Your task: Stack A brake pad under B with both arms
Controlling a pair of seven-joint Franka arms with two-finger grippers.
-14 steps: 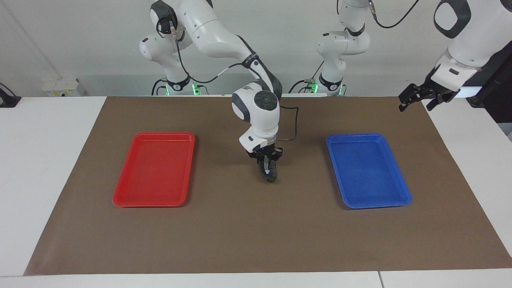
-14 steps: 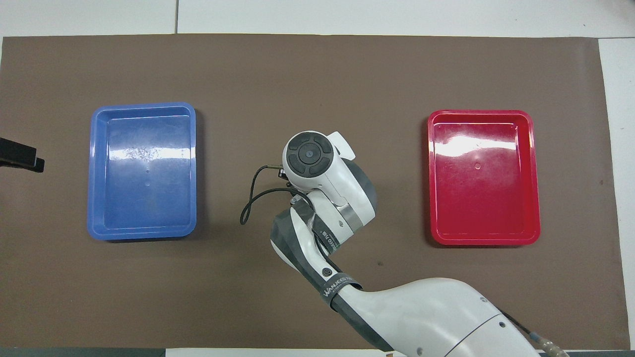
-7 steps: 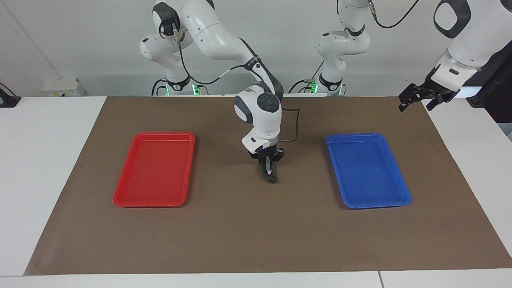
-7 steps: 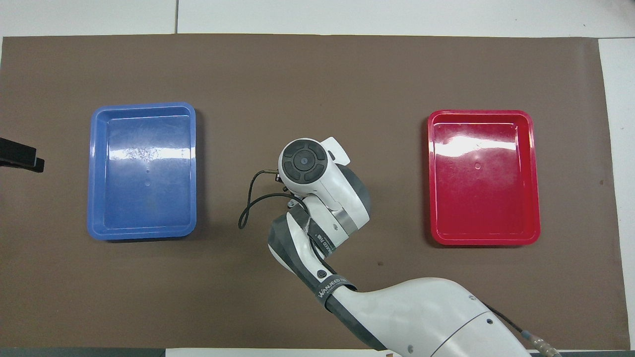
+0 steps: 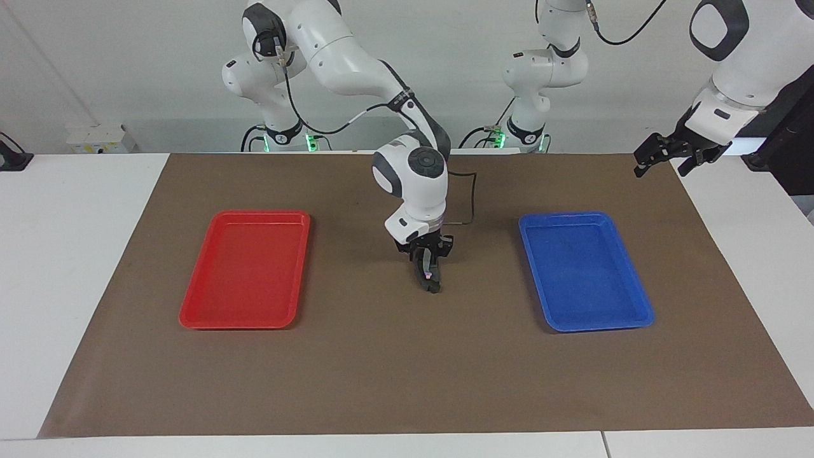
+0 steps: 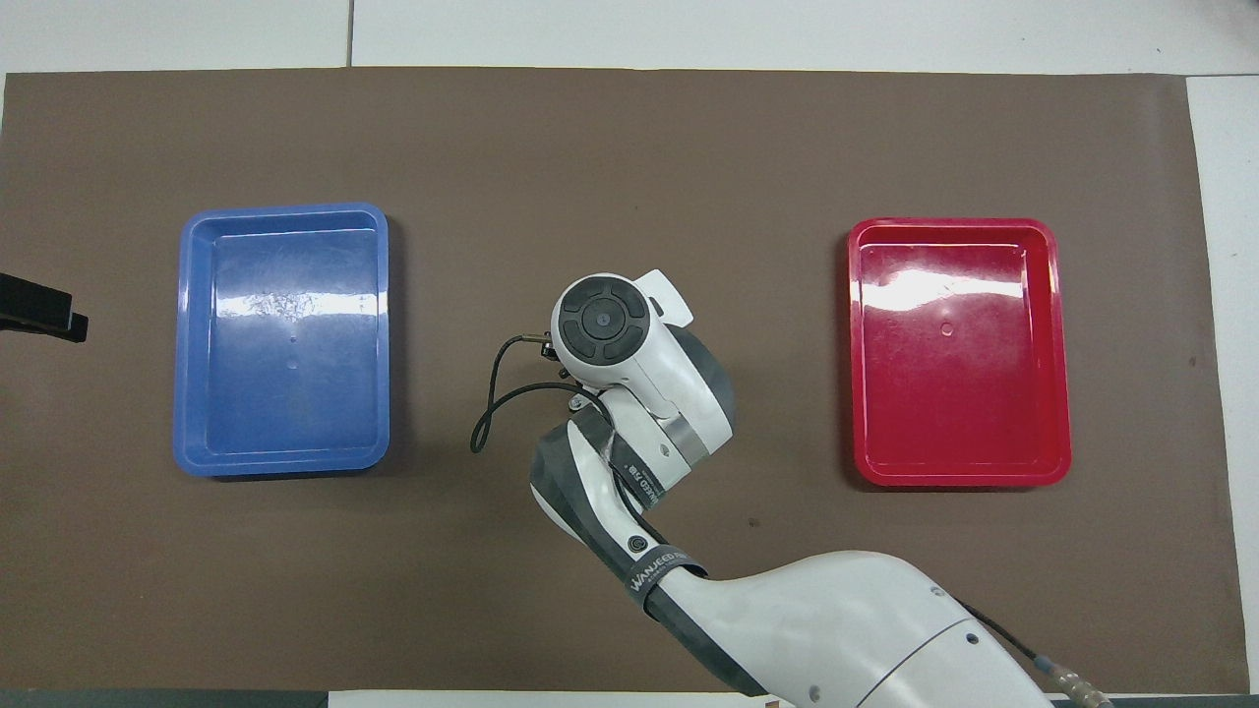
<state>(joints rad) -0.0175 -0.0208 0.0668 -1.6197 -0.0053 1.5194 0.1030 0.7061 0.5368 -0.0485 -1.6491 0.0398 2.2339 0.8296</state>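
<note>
While the open left gripper (image 5: 668, 156) waits at two o'clock, the right gripper (image 5: 427, 272), grip unclear, hangs right over the dark brake piece (image 5: 434, 287) running eleven-to-five.

arms (image 5: 356, 57): white shells | dark grey joints | black cables | black jaws

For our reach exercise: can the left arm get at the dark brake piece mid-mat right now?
Probably not yet: the right pincer hangs right over the dark brake piece; the left pincer waits aside, raised.
</note>
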